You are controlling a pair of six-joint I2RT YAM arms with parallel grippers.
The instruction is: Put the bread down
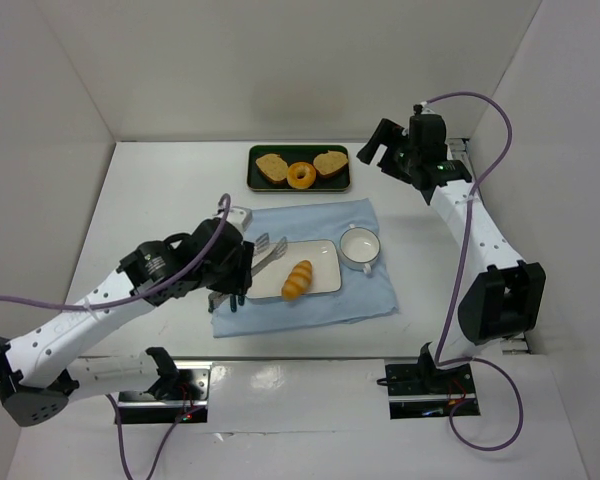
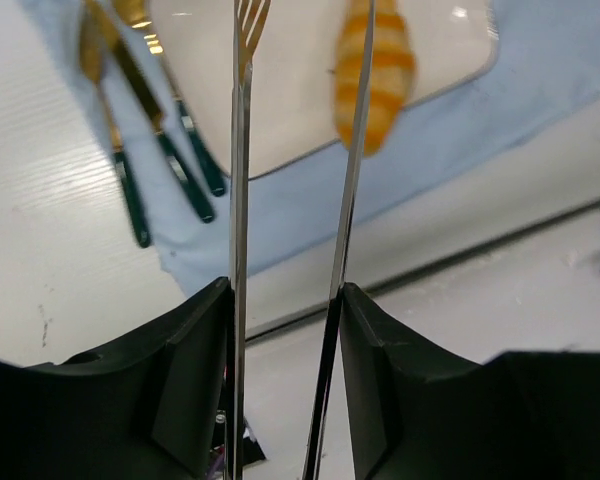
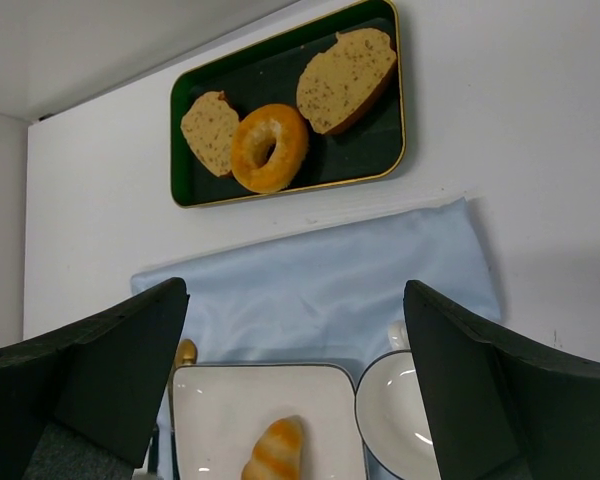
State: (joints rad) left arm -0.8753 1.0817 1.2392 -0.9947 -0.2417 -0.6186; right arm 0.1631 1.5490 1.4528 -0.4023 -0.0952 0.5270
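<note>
Bread (image 1: pixel 297 280) lying on the white plate (image 1: pixel 325 258), not held by the tongs (image 1: pixel 268 246).

It lies slantwise in the plate's near half; the plate sits on a blue cloth (image 1: pixel 320 215) with a white cup (image 1: pixel 359 247) just to its right. The left gripper (image 1: pixel 242 262) is clamped on the metal tongs, whose forked tips stand apart over the plate's left edge, holding nothing. The right gripper (image 3: pixel 295 300) hangs wide and empty, raised near the green tray (image 3: pixel 275 75) of toast slices (image 1: pixel 272 167) and doughnut (image 1: pixel 300 175).
</note>
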